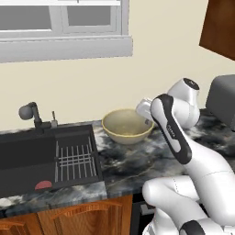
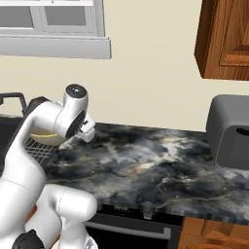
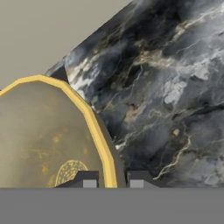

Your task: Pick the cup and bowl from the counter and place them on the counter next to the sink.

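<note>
The bowl point(image 1: 125, 129), wide and olive-tan with a paler rim, is at the counter point(image 1: 133, 161) just right of the sink point(image 1: 27, 156). I cannot tell whether it rests on the marble or hangs just above it. In the hand view its yellow rim runs between my two fingertips, one inside the bowl point(image 3: 43, 140) and one outside. My gripper point(image 3: 113, 181) is shut on that rim, at the bowl's right side, partly behind my forearm in the left base view. A sliver of the bowl point(image 2: 44, 137) shows behind my wrist. The cup is out of view.
A dark faucet point(image 1: 30, 113) stands behind the sink, and a wire rack point(image 1: 75, 160) and a red item point(image 1: 43, 185) lie inside it. A grey appliance point(image 2: 231, 132) sits at the counter's right end under a wooden wall cabinet point(image 2: 226, 39).
</note>
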